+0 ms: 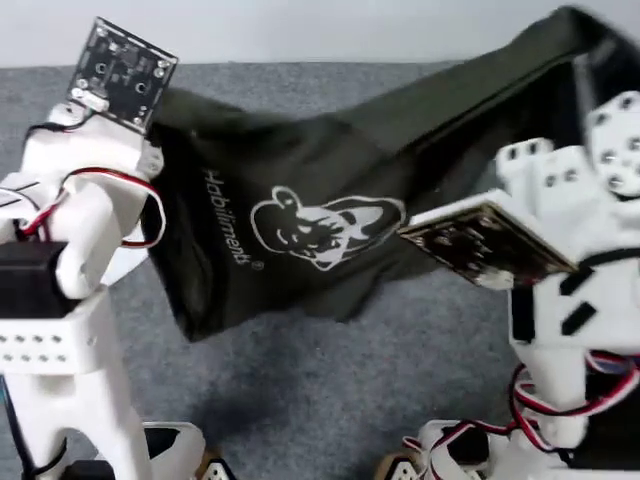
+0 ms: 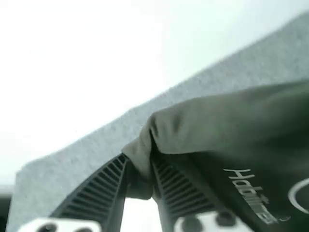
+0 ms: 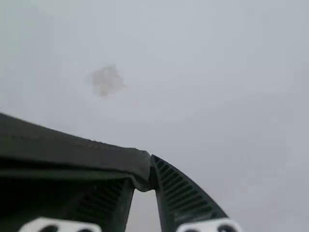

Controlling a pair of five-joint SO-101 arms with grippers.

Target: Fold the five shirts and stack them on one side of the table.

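Observation:
A dark green shirt (image 1: 300, 220) with a white cartoon print hangs stretched in the air between my two arms, above the grey table (image 1: 300, 400). My left gripper (image 2: 141, 179) is shut on a bunched corner of the shirt (image 2: 217, 125), at the left in the high view. My right gripper (image 3: 144, 180) is shut on the shirt's (image 3: 63, 150) other edge, raised at the upper right in the high view. The shirt's lower part sags toward the table between the arms.
The left arm's white body (image 1: 70, 300) and the right arm's white body (image 1: 570, 260) stand at the near edge with red and black wires. Bare grey table surface lies beneath the shirt. A white wall (image 1: 330, 25) runs behind the table.

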